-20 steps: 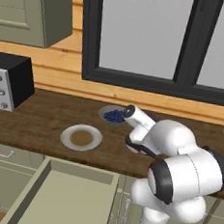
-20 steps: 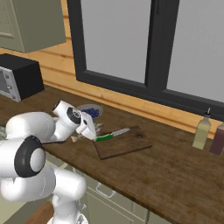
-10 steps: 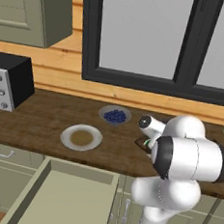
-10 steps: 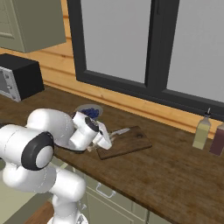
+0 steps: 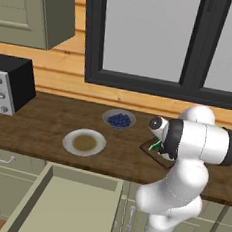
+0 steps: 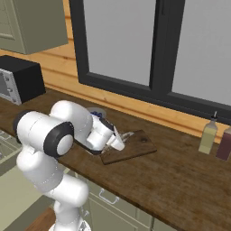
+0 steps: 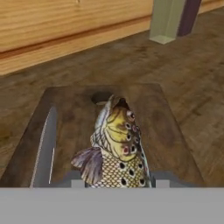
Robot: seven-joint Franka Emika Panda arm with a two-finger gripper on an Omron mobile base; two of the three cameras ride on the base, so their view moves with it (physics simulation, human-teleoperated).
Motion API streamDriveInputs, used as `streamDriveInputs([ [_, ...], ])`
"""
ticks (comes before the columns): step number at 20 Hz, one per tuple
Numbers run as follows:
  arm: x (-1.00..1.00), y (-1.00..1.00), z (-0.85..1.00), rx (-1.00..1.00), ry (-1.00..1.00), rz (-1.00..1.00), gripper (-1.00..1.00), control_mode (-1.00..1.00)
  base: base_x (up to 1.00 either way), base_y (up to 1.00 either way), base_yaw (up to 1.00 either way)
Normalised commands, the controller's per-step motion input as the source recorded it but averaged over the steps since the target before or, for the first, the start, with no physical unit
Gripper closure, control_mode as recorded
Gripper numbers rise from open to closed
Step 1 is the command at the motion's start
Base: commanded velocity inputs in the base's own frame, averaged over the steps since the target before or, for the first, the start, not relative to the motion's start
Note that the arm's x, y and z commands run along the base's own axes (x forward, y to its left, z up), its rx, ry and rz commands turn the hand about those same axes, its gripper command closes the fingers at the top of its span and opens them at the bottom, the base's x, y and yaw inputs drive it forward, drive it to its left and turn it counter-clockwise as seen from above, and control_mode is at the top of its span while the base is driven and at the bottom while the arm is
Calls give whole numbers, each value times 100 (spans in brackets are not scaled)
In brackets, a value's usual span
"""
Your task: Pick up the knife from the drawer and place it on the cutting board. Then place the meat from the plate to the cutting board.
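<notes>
The meat (image 7: pixel 116 148), a spotted fish-shaped piece, is clenched in the tool (image 7: pixel 116 181) just above the cutting board (image 7: pixel 166 131), its long axis running straight out from the tool with the head pointing away toward the board's far end. The knife (image 7: pixel 43 148) lies on the board to the tool's left, its blade roughly parallel to the meat. If the tool lets go too high or drifts left, the meat could likely roll off the board onto the surface (image 7: pixel 197 78) or land on the blade.
</notes>
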Motion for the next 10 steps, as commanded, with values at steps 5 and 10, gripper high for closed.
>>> streamDriveInputs([
  [5,56,-1,-17,0,0,4,100,-100,0,0,0],
  [10,22,-11,-32,0,0,1,-100,-100,0,0,0],
])
